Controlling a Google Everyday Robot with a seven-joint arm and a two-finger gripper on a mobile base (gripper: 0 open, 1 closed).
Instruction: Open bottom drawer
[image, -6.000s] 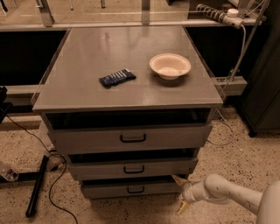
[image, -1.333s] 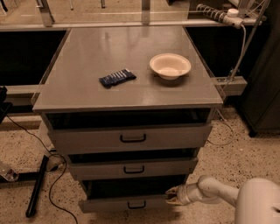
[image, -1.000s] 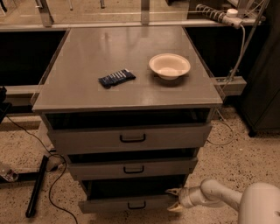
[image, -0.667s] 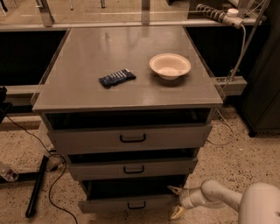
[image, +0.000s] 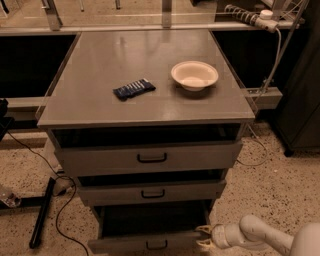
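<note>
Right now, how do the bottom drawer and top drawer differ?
The bottom drawer is pulled far out; the top drawer slightly. The bottom drawer's front is narrower and shorter than the top drawer's. Both are grey with black handles. The gripper is at the bottom drawer's right end.

Your bottom drawer (image: 120, 245) now stands well out toward 6 o'clock, dark interior exposed; six seconds back it sat nearly shut. Last second: front crept out slightly more. Your tool (image: 201, 237), at its right front corner, drew back toward 6 o'clock with it.
</note>
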